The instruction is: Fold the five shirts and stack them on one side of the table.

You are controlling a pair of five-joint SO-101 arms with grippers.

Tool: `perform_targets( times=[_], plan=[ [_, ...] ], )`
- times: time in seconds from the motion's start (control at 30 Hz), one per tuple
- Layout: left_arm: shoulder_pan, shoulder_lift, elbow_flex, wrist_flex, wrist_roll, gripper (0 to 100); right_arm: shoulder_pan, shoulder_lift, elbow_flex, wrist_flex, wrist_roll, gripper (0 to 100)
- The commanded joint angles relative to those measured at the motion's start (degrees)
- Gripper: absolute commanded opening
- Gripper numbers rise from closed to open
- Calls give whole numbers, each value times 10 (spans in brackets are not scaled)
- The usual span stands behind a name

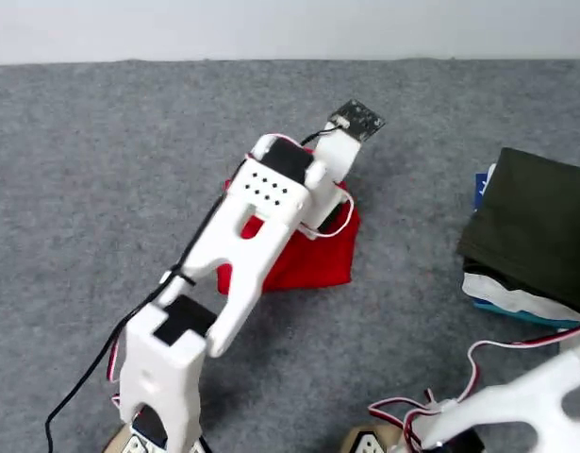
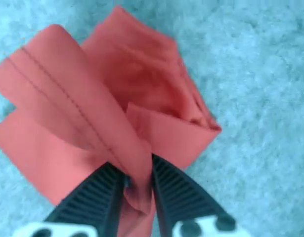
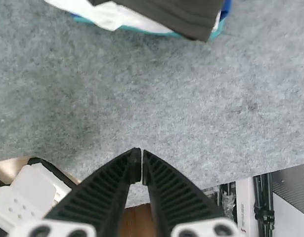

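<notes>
Left pincer (image 2: 137, 172) pinching red shirt (image 2: 142, 84) fold between its tips | right pincer (image 3: 141, 153) pressed together, apart from shirt stack (image 3: 166, 10)

The red shirt (image 1: 313, 257) lies partly covered under the left arm (image 1: 252, 226). The stack of shirts (image 1: 530, 236), ahead of the right gripper (image 3: 142, 153), is cut by the frame edge (lower layers cannot be counted).
</notes>
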Motion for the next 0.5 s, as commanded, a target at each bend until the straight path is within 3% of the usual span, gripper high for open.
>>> perform_targets(
  times=[0.0, 0.13, 0.33, 0.47],
  plan=[
    [6, 36, -95, -10, 21, 13, 1, -15, -4, 22, 2, 16],
    [11, 108, -182, -6, 21, 17, 2, -15, -6, 22, 4, 16],
    [25, 179, -316, 63, 20, 166, 3, -15, -8, 22, 4, 16],
    [1, 189, -390, 96, 20, 180, 3, -15, -8, 22, 4, 16]
  ],
)
